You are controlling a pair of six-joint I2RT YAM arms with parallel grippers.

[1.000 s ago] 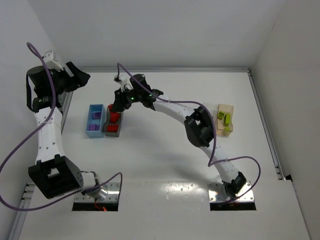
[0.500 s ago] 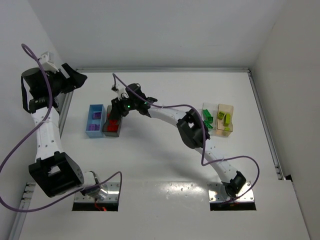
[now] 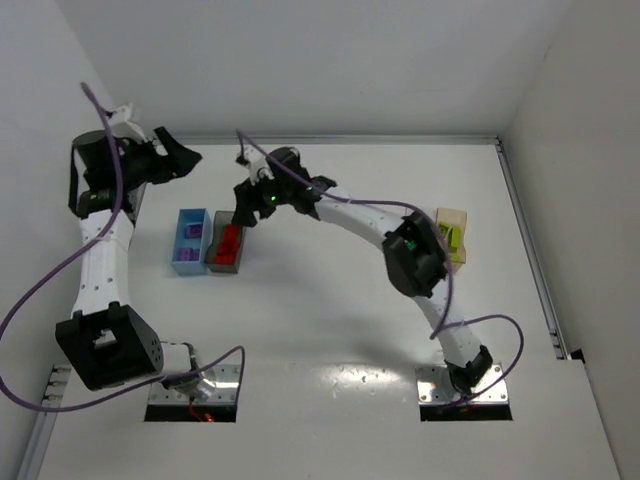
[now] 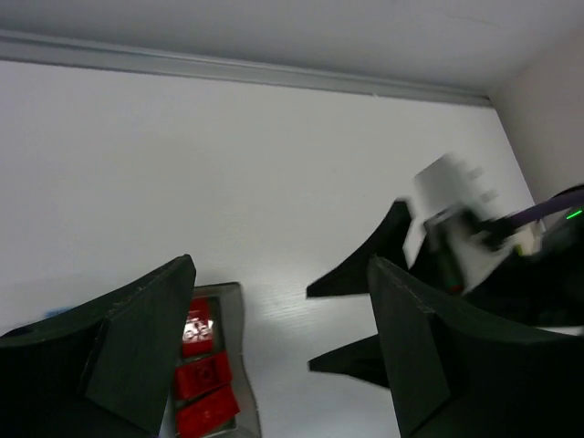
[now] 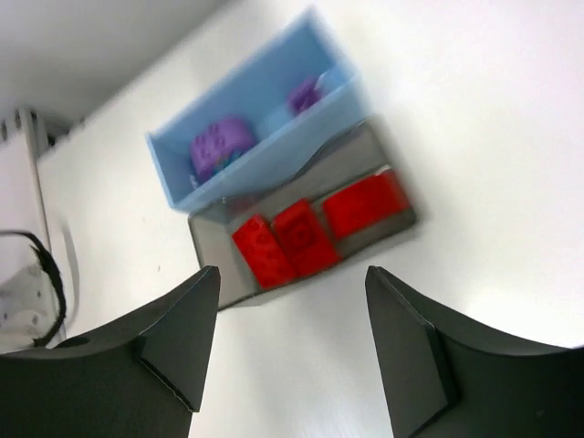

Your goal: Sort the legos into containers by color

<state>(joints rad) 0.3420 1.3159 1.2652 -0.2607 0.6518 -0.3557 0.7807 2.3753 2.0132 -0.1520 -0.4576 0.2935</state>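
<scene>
The dark grey bin holds three red legos, also in the left wrist view. The light blue bin beside it holds purple legos. The tan-orange bin at the right holds yellow-green legos. The clear bin is hidden behind the right arm's elbow. My right gripper hangs open and empty just above the far right end of the grey bin. My left gripper is open and empty, raised behind the blue bin.
The right arm's elbow stands over the table's right middle. A metal rail runs along the right edge. The right gripper's black fingers show in the left wrist view. The back wall is close behind both grippers.
My right gripper has drawn back a little from over the grey bin, and its elbow has swung right over the clear bin. My left gripper has swung to the right.
</scene>
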